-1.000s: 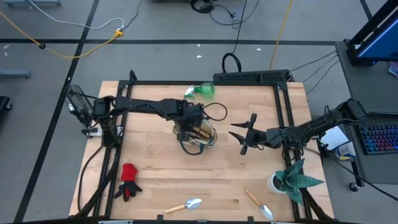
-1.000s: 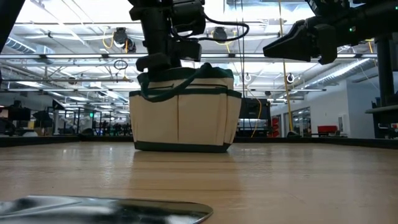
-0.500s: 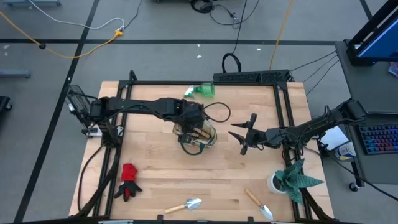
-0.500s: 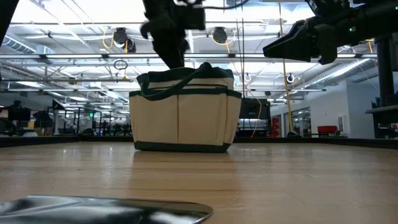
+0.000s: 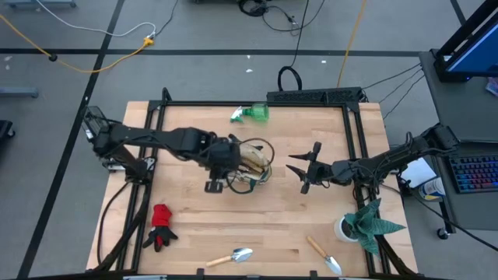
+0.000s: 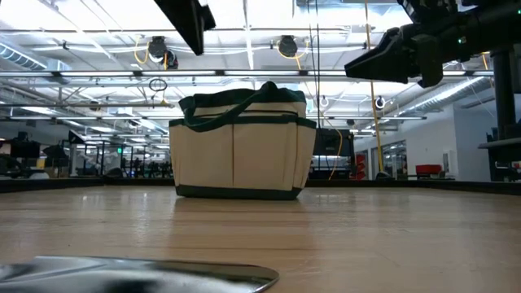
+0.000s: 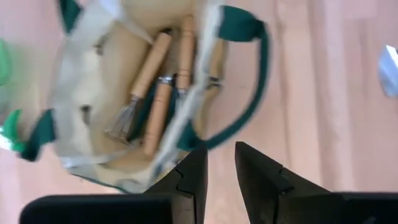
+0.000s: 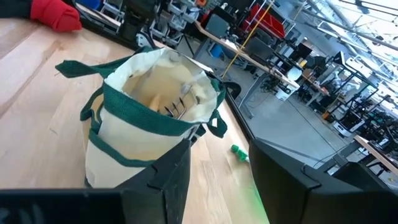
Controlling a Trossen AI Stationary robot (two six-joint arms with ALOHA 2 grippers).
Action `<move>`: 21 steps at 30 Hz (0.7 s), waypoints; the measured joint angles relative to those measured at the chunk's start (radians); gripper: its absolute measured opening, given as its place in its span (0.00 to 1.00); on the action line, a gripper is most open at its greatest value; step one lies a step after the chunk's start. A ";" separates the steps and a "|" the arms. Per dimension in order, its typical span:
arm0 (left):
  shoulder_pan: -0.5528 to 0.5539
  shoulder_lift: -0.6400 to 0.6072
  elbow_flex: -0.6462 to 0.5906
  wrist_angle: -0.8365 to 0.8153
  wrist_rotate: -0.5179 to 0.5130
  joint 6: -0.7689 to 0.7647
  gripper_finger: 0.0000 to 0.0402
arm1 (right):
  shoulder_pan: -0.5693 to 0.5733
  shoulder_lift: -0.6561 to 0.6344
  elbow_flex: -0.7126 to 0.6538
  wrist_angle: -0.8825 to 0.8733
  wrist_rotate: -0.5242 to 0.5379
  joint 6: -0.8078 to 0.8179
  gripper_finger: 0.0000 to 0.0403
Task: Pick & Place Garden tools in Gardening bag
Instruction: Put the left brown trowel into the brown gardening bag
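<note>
The cream-and-green gardening bag (image 5: pixel 250 162) stands upright on its base at the table's middle; it also shows in the low view (image 6: pixel 240 150) and the right wrist view (image 8: pixel 149 130). Several wooden-handled tools (image 7: pixel 163 74) lie inside it. My left gripper (image 5: pixel 212 185) hovers just near-left of the bag, above it, open by a narrow gap and empty (image 7: pixel 219 163). My right gripper (image 5: pixel 302 167) hangs open and empty to the bag's right, pointing at it (image 8: pixel 217 174).
A green spray bottle (image 5: pixel 252 113) lies at the far edge. A red glove (image 5: pixel 161 224) lies near left. Two trowels (image 5: pixel 235 256) (image 5: pixel 324 256) lie by the near edge. A spiky potted plant (image 5: pixel 367 222) stands near right.
My left gripper has risen from the bag's open top and moved toward the table's near-left, clear of the bag. The bag has stayed in place. My right arm has kept still.
</note>
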 joint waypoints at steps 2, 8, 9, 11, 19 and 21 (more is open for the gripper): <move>-0.033 -0.001 0.000 -0.008 0.000 -0.016 0.22 | 0.000 0.000 0.000 -0.001 0.000 -0.001 0.40; -0.141 0.006 -0.001 -0.015 0.000 -0.034 0.22 | 0.000 0.000 0.000 0.012 0.000 -0.052 0.40; -0.158 0.007 -0.001 -0.014 0.000 -0.031 0.22 | 0.000 0.000 0.000 0.014 0.000 -0.069 0.40; -0.196 0.007 -0.001 0.005 0.000 -0.033 0.22 | 0.000 0.000 0.000 0.026 0.000 -0.104 0.40; -0.338 0.005 -0.022 0.090 -0.126 -0.223 0.22 | -0.036 0.000 0.000 0.125 -0.002 -0.230 0.40; -0.364 0.006 -0.051 0.116 -0.157 -0.303 0.22 | -0.057 0.000 0.000 0.151 -0.003 -0.262 0.40</move>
